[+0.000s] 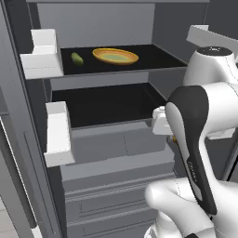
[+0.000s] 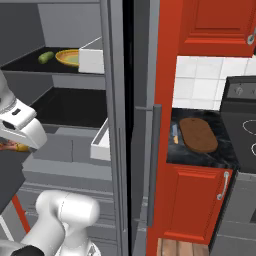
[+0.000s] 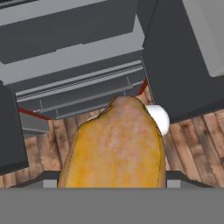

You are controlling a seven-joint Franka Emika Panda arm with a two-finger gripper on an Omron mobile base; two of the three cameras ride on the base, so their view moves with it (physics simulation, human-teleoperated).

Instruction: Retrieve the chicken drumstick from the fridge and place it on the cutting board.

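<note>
The chicken drumstick is a golden-orange lump that looms large in the hand view, hanging over the wood floor in front of the fridge drawers. My gripper is shut on it, with one white fingertip showing beside the meat. In the right base view the gripper is at the far left, outside the open fridge, with a bit of orange drumstick showing under the white hand. The fridge stands open. The brown oval cutting board lies on the dark counter to the right of the fridge.
A yellow plate and a green vegetable sit on the upper fridge shelf. White door bins jut out at left. The fridge door edge with its bar handle stands between gripper and counter. A small utensil lies beside the board, and a stove is further right.
</note>
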